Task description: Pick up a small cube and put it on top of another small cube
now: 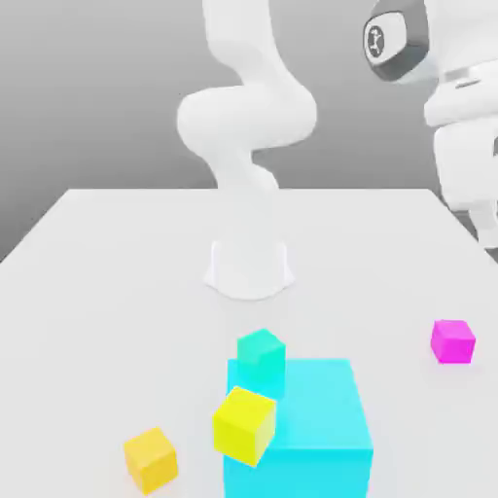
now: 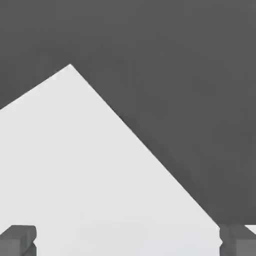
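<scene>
Magenta cube [image 1: 453, 342], the piece to be lifted: it sits flat on the pale table [image 1: 146, 263], toward the exterior view's right, well apart from the other blocks. That bare surround presumably leaves room for a finger on either side. Teal-green cube [image 1: 261, 355], the intended support: it appears at the far edge of the big cyan block [image 1: 316, 404], toward the exterior view's left; whether it rests on that block or stands behind it, I cannot tell. Its upper face is uncovered, as a stack requires. Yellow cube [image 1: 244, 426]: seen tilted, close by the cyan block, its exact support unclear; being so near the teal one, it could be knocked during placing. Orange cube [image 1: 151, 460]: on the table, apart, with no evident part in the task.

Robot arm [image 1: 246, 117]: its hand is raised at the exterior view's right, probably to give clearance before an approach. Claw [image 2: 128, 241]: released, the two fingers parted widely at opposite sides of the hand view, nothing between them and no cube touched. The next move would be to bring it over the magenta cube and descend.
</scene>
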